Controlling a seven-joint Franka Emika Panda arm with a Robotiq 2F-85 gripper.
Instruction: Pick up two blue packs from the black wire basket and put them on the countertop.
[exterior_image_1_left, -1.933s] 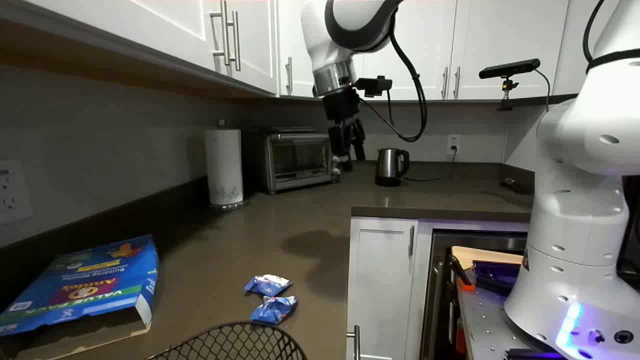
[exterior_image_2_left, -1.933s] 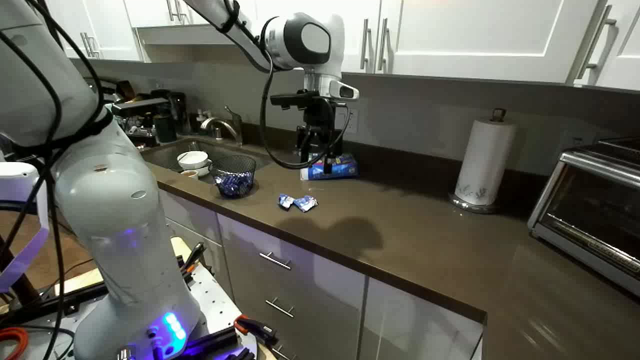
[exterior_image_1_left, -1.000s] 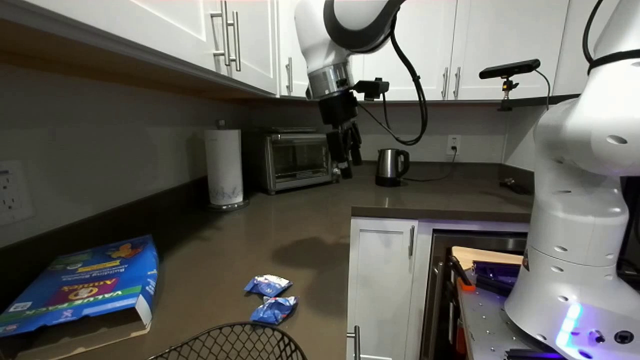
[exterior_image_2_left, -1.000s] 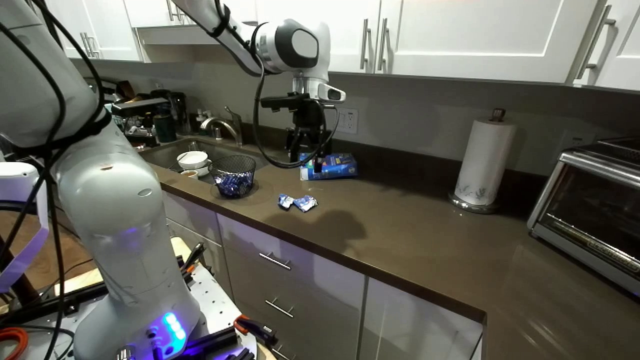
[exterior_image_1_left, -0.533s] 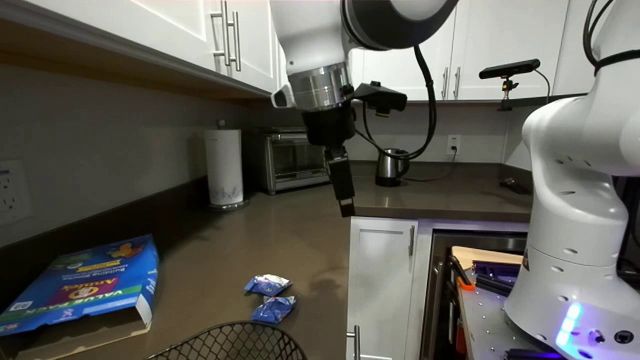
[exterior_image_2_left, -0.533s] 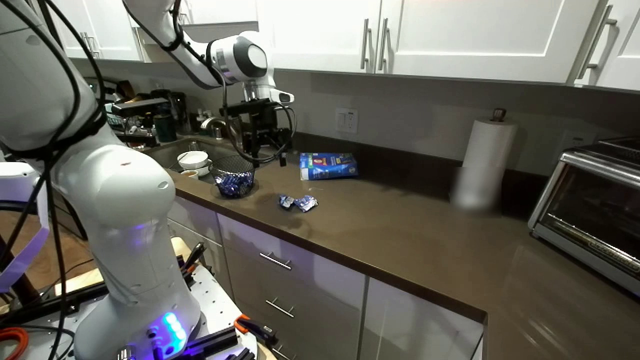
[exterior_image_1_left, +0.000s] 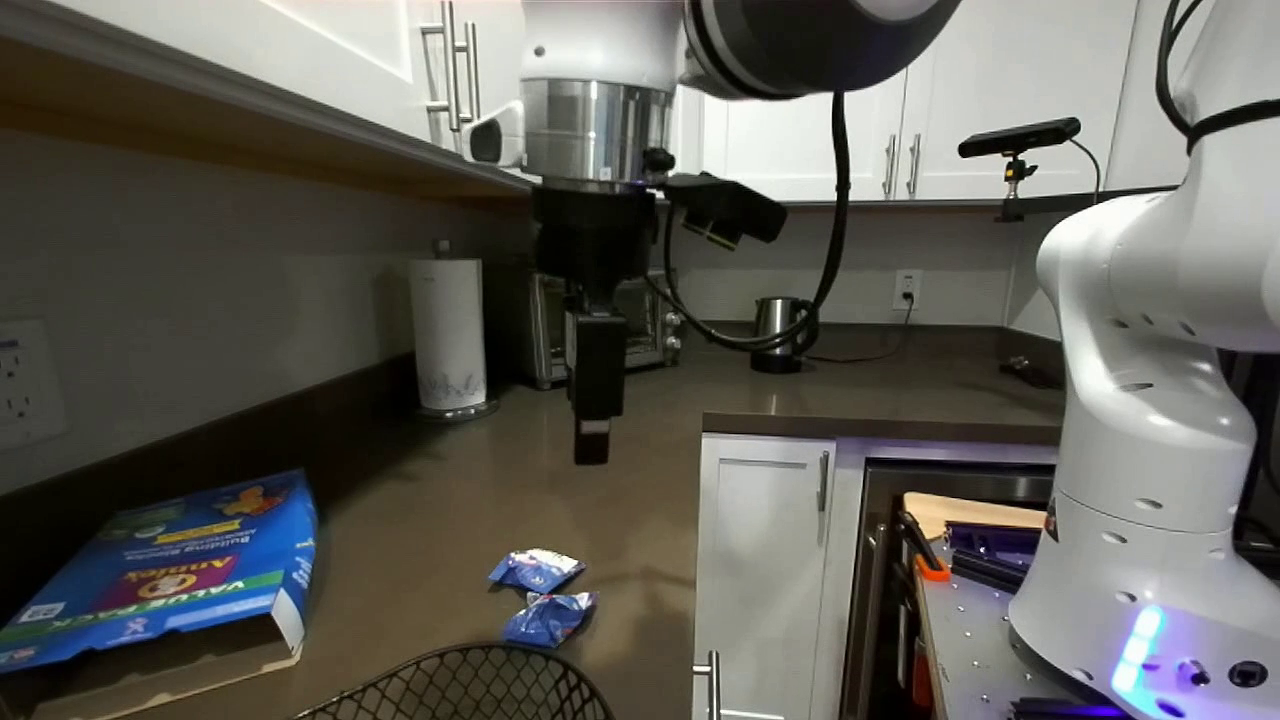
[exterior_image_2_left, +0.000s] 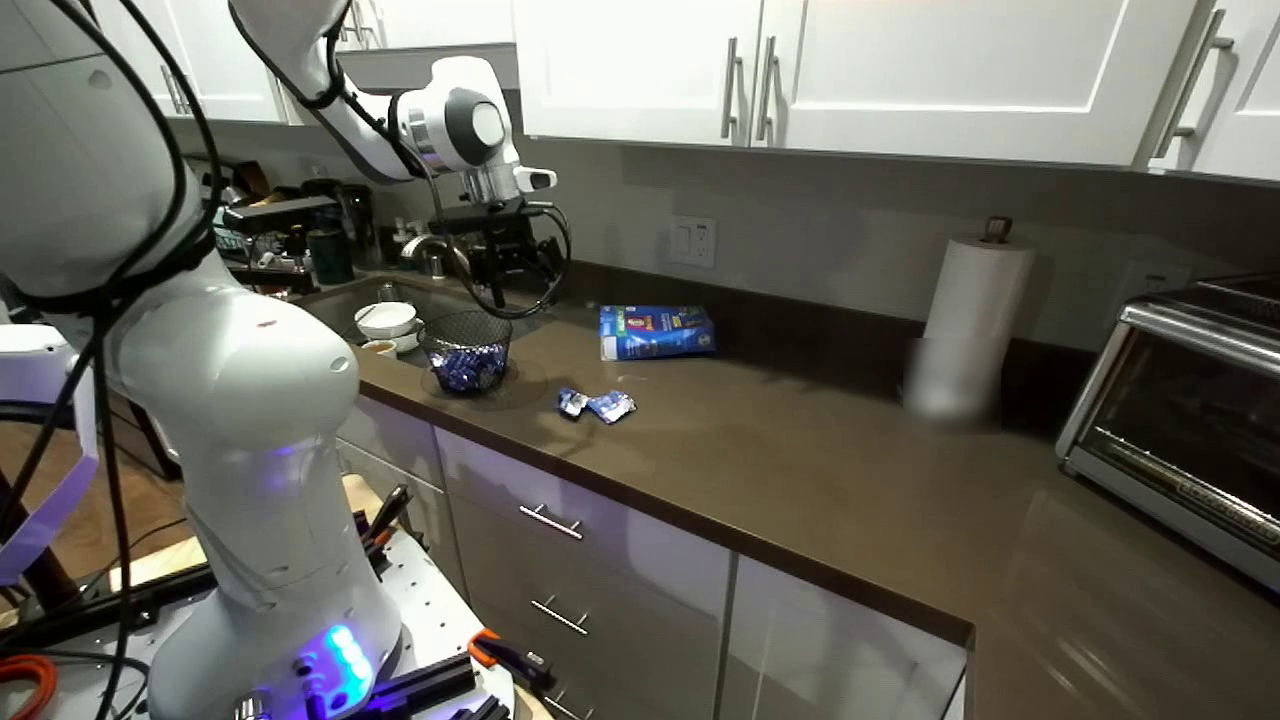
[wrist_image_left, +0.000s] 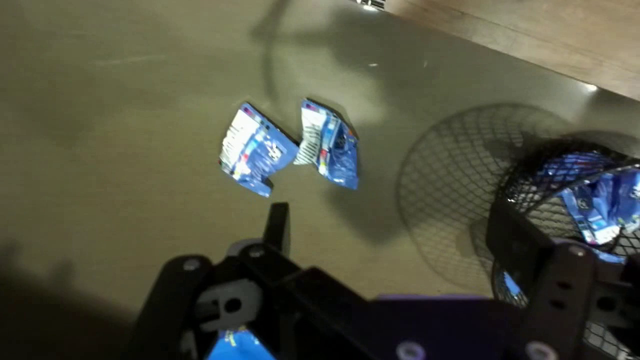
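Two crinkled blue packs, one (exterior_image_1_left: 537, 570) and another (exterior_image_1_left: 549, 619), lie side by side on the dark countertop (exterior_image_1_left: 450, 520). They also show in the wrist view, the left pack (wrist_image_left: 257, 150) and the right pack (wrist_image_left: 330, 142). The black wire basket (exterior_image_2_left: 468, 335) stands on the counter by the sink with several blue packs in it. Only its rim (exterior_image_1_left: 480, 655) shows in an exterior view. In the wrist view the basket (wrist_image_left: 510, 185) is at the right, partly hidden by a finger. My gripper (wrist_image_left: 395, 225) is open and empty, above the counter near the basket.
A large blue box (exterior_image_1_left: 190, 560) lies against the wall. A sink (exterior_image_2_left: 330, 312) with white bowls (exterior_image_2_left: 386, 320) is beyond the basket. A paper towel roll (exterior_image_1_left: 450, 335), toaster oven (exterior_image_1_left: 600, 320) and kettle (exterior_image_1_left: 778, 335) stand farther along the counter. Cabinets hang above.
My arm has swung along the counter toward the basket and sink, and the gripper has turned and come lower. The two packs on the counter and the basket have not moved.
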